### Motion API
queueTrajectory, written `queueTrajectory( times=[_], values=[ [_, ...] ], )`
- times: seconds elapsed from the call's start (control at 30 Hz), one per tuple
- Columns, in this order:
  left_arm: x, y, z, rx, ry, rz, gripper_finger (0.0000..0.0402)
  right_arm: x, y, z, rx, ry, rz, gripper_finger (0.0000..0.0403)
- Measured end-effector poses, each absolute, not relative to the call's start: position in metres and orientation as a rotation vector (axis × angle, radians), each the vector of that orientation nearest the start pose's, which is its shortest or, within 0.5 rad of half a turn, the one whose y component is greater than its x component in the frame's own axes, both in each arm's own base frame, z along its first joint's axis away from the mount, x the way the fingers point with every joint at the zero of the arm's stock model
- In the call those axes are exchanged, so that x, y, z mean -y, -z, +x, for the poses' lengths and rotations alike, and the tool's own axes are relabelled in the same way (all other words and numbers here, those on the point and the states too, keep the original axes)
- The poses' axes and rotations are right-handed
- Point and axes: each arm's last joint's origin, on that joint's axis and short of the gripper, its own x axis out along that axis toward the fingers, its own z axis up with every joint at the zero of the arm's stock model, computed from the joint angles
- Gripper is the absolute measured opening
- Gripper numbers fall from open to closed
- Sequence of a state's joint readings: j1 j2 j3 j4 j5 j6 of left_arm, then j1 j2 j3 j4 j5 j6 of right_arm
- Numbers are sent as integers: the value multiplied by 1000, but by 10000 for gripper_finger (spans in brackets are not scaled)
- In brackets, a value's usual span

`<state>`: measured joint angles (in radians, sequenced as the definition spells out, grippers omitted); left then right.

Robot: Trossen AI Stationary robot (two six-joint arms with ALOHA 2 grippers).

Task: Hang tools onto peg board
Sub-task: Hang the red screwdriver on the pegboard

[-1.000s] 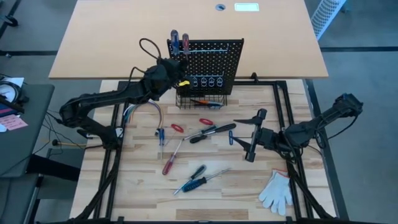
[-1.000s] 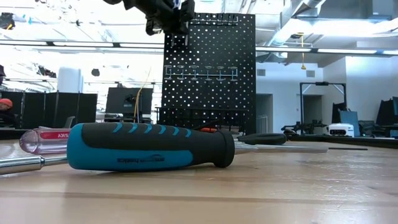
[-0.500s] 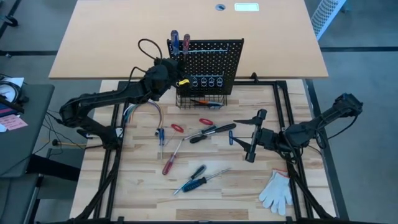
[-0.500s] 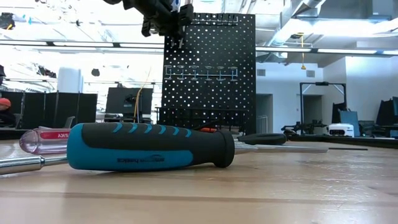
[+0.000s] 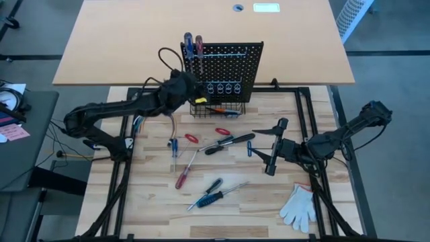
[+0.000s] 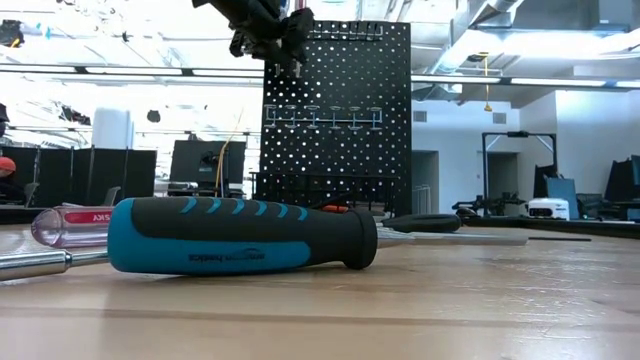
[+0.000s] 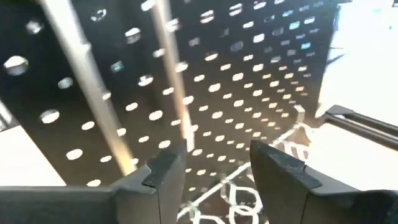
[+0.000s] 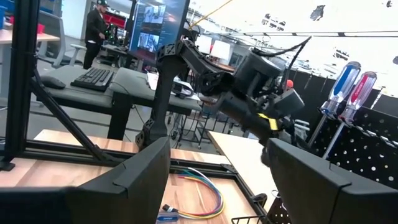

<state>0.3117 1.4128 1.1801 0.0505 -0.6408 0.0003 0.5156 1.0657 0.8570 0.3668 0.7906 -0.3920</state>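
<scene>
Two shafts [image 7: 174, 81] beyond parted fingers [image 7: 165, 174].

Light wooden table [image 5: 154, 208] fills lower half of high view. Peg board [image 5: 225, 67] upright at upper centre edge. Looped wire bundle [image 5: 156, 121] at left. Two small red oval objects, several screwdrivers [image 5: 209, 191] scattered mid-frame. White glove [image 5: 299, 205] at lower right. Blue-black screwdriver [image 6: 240, 235] fills low-view foreground.

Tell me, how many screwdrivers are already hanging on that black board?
2: a blue-handled screwdriver and a red-handled screwdriver, side by side at the peg board's top left corner. Others may be hidden.
</scene>
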Motion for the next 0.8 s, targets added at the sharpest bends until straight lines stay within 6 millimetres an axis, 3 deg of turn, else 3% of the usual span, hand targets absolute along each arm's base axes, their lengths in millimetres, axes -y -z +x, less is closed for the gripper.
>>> queueTrajectory(
  times=[0.2, 0.43, 0.63, 0.8],
  values=[
    [-82, -345, 304, -293, -845, 103, 173, -96, -354, 212, 49, 291, -308, 276],
    [-18, -321, 303, -512, -684, 175, 173, -96, -340, 216, -50, 216, -367, 276],
    [44, -274, 285, -573, -676, 236, 173, -89, -313, 247, -134, -141, -396, 276],
    [82, -227, 252, -503, -767, 219, 173, -66, -271, 294, -228, -227, -378, 276]
  ],
)
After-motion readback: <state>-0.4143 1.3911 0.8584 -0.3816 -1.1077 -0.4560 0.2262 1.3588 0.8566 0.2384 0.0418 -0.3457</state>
